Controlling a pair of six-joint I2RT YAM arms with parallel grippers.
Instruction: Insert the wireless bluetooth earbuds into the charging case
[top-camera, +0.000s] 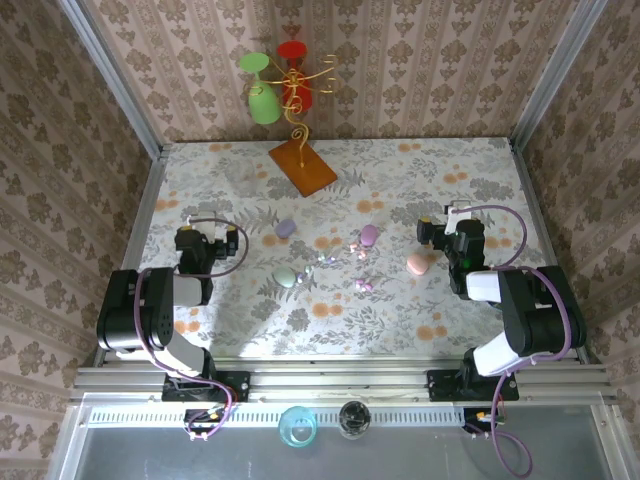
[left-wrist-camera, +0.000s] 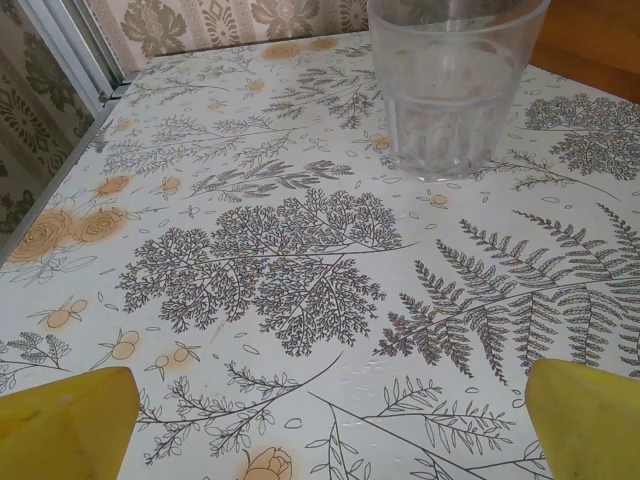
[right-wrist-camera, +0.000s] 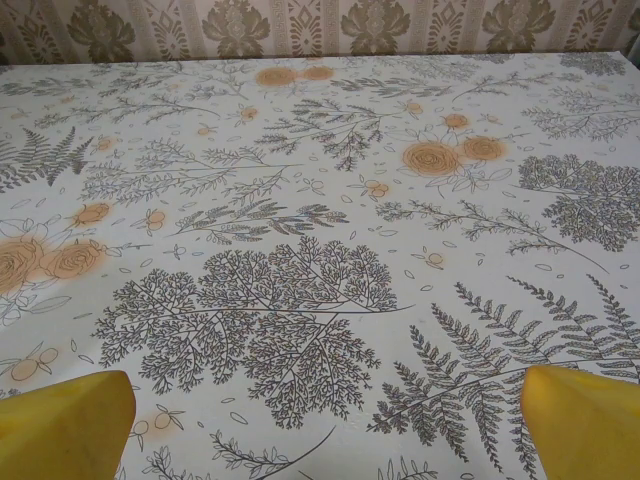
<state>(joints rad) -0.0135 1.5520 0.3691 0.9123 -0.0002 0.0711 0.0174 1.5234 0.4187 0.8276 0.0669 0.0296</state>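
Your left gripper and right gripper both gape empty. Approach one earbud low, pinching it squarely.

1. Beige damask-patterned wallpaper walls enclose your cell on three sides.
2. Your white fern-and-flower printed tablecloth lies flat.
3. Silver aluminium corner posts stand at both rear corners.

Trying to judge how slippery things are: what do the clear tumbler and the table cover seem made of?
The clear tumbler: transparent, ribbed lower wall, soft sheen; glass or hard plastic, can't tell which. The table cover: printed ferns and flowers with a faintly pebbled, slightly glossy surface, probably vinyl or oilcloth.
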